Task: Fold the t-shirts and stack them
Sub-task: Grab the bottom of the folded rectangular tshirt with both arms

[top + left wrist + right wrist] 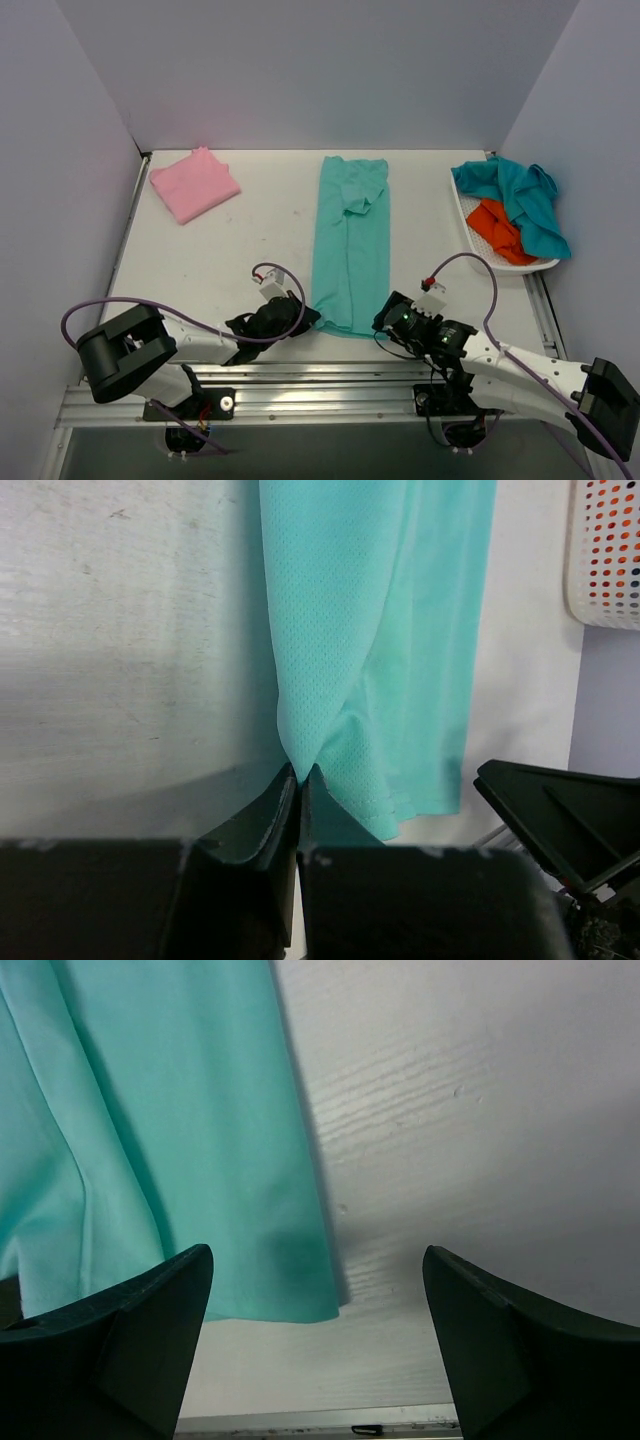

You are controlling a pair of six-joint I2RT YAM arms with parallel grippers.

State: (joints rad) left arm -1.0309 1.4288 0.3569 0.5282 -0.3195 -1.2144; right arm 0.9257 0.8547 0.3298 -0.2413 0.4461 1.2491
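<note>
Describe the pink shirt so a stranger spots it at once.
On the white table, look to the far left corner. The pink t-shirt lies there alone, folded small; the green t-shirt is a long strip mid-table, the other t-shirts are heaped in the right-hand basket.

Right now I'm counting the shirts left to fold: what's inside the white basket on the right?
Inside the white basket a dark teal t-shirt lies bunched, spilling over the rim and partly covering an orange t-shirt. Anything beneath those two is covered, so I can't rule out more.
</note>
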